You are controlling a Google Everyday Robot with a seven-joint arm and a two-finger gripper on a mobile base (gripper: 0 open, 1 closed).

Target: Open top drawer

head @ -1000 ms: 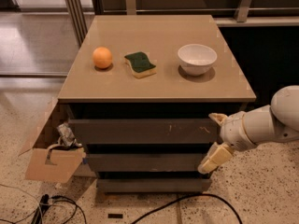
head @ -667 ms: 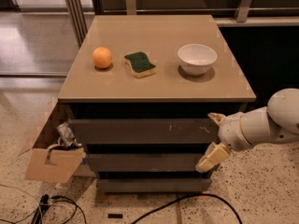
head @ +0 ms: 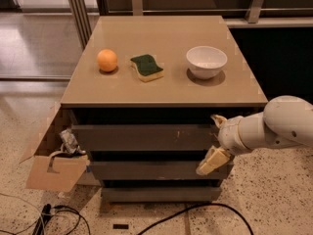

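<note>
The top drawer [head: 142,137] sits just under the tabletop [head: 161,89], across the near face of the cabinet. Its front looks about flush with the cabinet and none of its inside shows, so by my judgement it is not yet open.

The gripper [head: 205,144] is at the drawer's right end, reaching in from the right. It is spread open, with one finger at the front's top edge and the other just below its bottom edge, so the panel lies between them. Whether either finger presses on the panel I cannot tell.

The approach is still going on. What comes next is to catch hold of the front and pull it toward the near side.

The orange [head: 107,60], sponge [head: 146,67] and bowl [head: 206,61] rest on the tabletop, well apart from the gripper.
</note>
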